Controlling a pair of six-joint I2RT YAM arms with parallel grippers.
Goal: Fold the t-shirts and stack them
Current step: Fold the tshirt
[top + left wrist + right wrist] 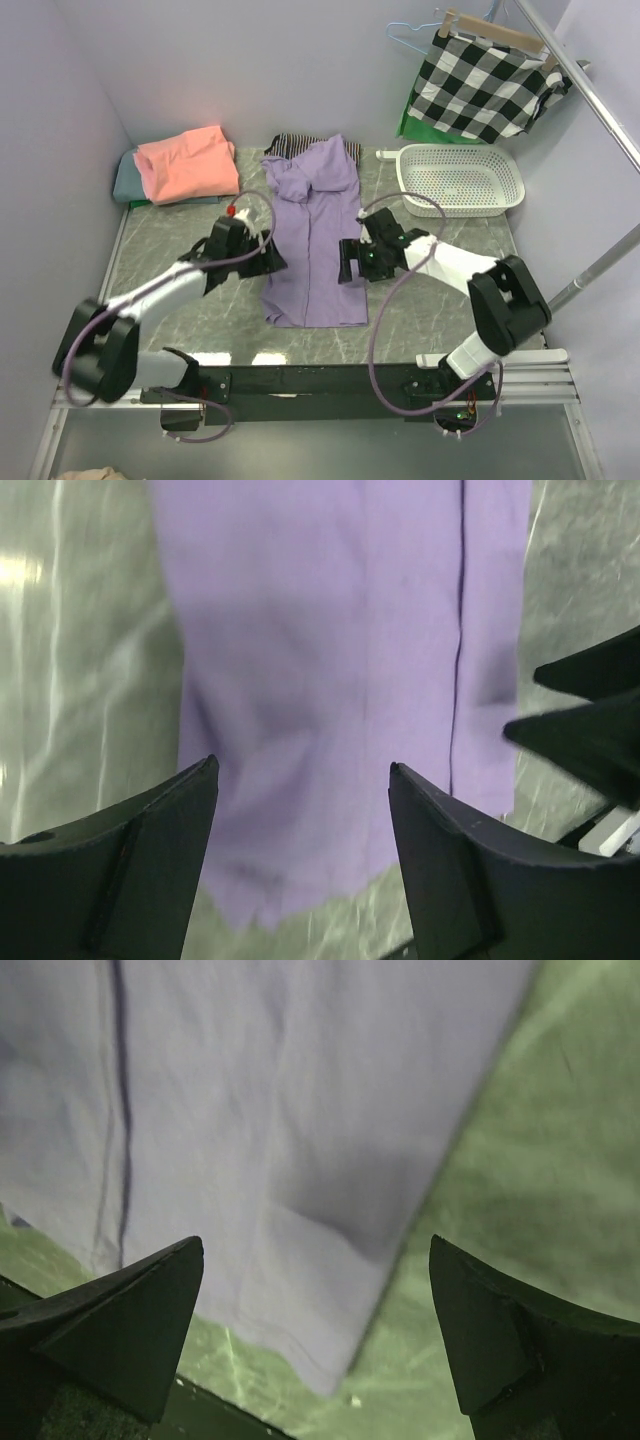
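The lavender shirt [315,240] lies spread down the middle of the desk [480,235]. The left hand [266,262] and right hand [347,264] flank it, both gaping wide and empty. The salmon-pink t-shirt [185,163] sits on the grey-teal t-shirt [124,182] in the far left corner.

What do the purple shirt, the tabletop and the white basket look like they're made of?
Purple shirt: soft matte knit, probably cotton; it lies limp with gentle creases and a stitched seam. Tabletop: glossy, veined grey-green, like marble or a marble-look laminate; it mirrors the lights. White basket: likely moulded plastic, its walls a stiff perforated grid.
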